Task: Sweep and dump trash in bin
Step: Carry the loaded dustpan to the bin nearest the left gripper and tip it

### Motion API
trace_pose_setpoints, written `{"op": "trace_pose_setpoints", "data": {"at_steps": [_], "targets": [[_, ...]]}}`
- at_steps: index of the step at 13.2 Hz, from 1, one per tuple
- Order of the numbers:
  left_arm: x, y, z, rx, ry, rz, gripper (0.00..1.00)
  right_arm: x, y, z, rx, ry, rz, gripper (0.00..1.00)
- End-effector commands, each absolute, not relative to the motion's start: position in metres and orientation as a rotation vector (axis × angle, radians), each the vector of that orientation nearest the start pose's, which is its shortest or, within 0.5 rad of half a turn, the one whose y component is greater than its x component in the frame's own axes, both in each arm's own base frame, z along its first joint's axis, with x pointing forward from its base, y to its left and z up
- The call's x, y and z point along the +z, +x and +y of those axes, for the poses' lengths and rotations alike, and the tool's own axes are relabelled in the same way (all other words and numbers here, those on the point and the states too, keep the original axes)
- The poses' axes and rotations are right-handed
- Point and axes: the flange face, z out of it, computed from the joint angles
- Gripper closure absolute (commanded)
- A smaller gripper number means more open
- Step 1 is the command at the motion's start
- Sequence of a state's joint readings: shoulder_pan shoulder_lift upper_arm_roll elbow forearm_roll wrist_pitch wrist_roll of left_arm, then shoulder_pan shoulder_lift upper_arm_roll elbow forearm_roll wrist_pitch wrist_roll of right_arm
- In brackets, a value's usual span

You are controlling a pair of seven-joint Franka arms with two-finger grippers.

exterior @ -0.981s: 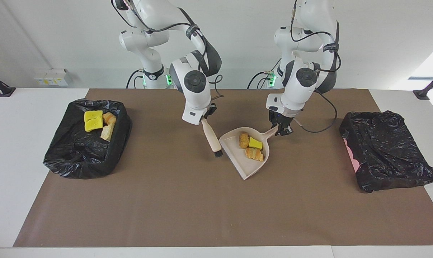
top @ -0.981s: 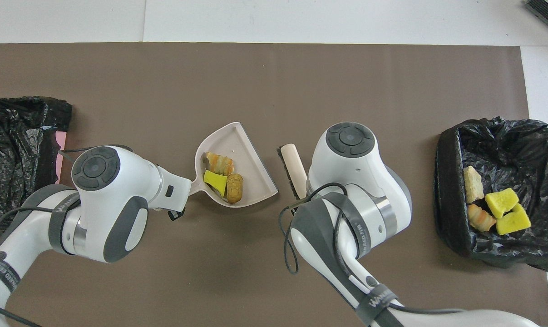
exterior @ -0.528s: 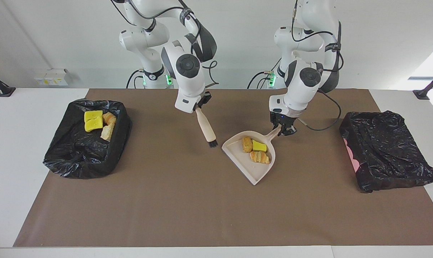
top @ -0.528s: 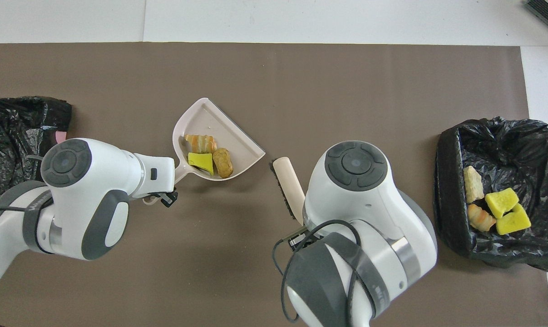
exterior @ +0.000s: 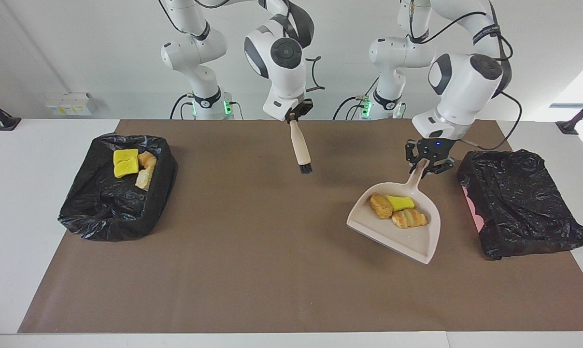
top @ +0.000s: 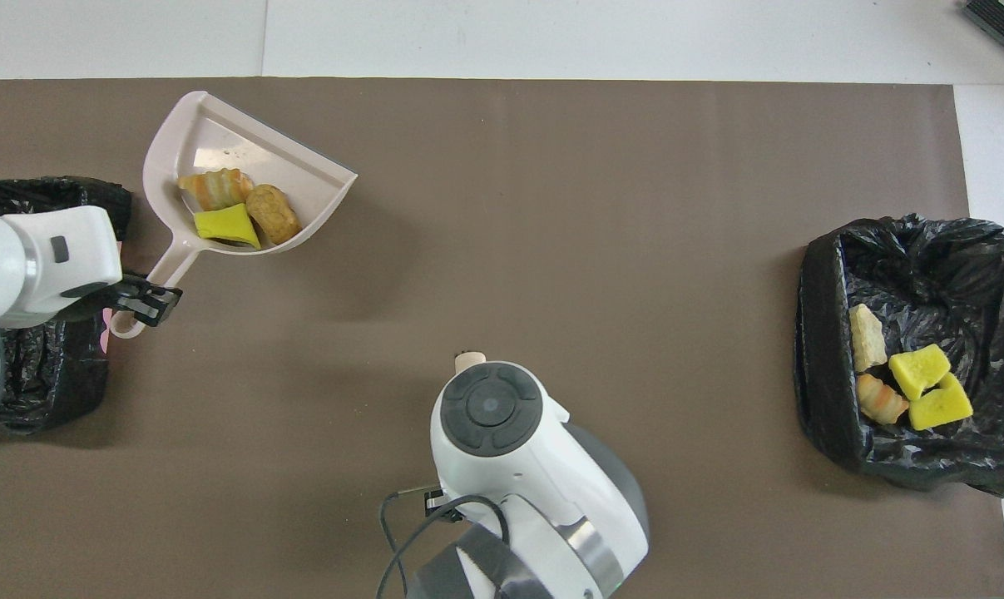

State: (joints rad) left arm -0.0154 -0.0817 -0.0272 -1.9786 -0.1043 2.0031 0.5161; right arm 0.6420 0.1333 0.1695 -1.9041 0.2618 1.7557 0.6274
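My left gripper (exterior: 429,164) is shut on the handle of the beige dustpan (exterior: 407,241) and holds it in the air over the mat, beside the black-bagged bin (exterior: 518,203) at the left arm's end. In the pan lie three pieces of trash: a brown lump (exterior: 381,205), a yellow green-backed sponge (exterior: 400,201) and an orange-brown striped lump (exterior: 409,218). The overhead view shows the pan (top: 210,137) and the left gripper (top: 148,299) too. My right gripper (exterior: 295,116) is shut on the brush (exterior: 301,147), which hangs bristles down over the mat.
A second black-bagged bin (exterior: 117,203) at the right arm's end holds several scraps (exterior: 127,162), also seen in the overhead view (top: 909,383). A brown mat (exterior: 252,270) covers the table. Only the brush's tip (top: 470,359) shows in the overhead view.
The left gripper lifted the loaded dustpan and carried it toward the bin at the left arm's end. The right gripper raised the brush and drew it back toward the robots.
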Motion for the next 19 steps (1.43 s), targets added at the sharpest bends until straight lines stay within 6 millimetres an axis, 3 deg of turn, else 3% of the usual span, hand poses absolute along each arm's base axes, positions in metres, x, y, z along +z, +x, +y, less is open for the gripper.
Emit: {"op": "trace_pose_setpoints", "data": {"at_steps": [1, 3, 6, 7, 9, 11, 12, 13, 16, 19], "targets": [[0.54, 0.548, 0.021, -0.174, -3.137, 0.704, 1.0, 0.383, 0.35, 0.447, 0.633, -3.054, -0.112, 1.0], [0.538, 0.541, 0.064, -0.118, -3.164, 0.624, 1.0, 0.365, 0.332, 0.458, 0.587, -3.061, -0.088, 1.0], [0.542, 0.529, 0.141, -0.167, -3.147, 0.58, 1.0, 0.341, 0.307, 0.466, 0.592, -3.084, -0.092, 1.0], [0.546, 0.52, 0.177, -0.187, -3.142, 0.499, 1.0, 0.333, 0.302, 0.467, 0.605, -3.093, -0.088, 1.0], [0.551, 0.505, 0.217, -0.186, -3.135, 0.479, 1.0, 0.328, 0.303, 0.466, 0.596, -3.093, -0.072, 0.98], [0.558, 0.496, 0.246, -0.148, -3.068, 0.532, 1.0, 0.329, 0.305, 0.467, 0.6, -3.093, -0.061, 0.8], [0.559, 0.492, 0.26, -0.116, -3.038, 0.531, 1.0, 0.329, 0.306, 0.467, 0.6, -3.092, -0.06, 0.44], [0.559, 0.489, 0.277, -0.095, -3.005, 0.557, 1.0, 0.329, 0.308, 0.467, 0.591, -3.099, -0.071, 0.0], [0.573, 0.499, 0.316, -0.043, -2.886, 0.737, 1.0, 0.34, 0.319, 0.47, 0.572, -3.087, -0.064, 0.0], [0.574, 0.502, 0.321, 0.08, -2.746, 0.907, 1.0, 0.365, 0.343, 0.467, 0.553, -3.091, -0.06, 0.0]]}}
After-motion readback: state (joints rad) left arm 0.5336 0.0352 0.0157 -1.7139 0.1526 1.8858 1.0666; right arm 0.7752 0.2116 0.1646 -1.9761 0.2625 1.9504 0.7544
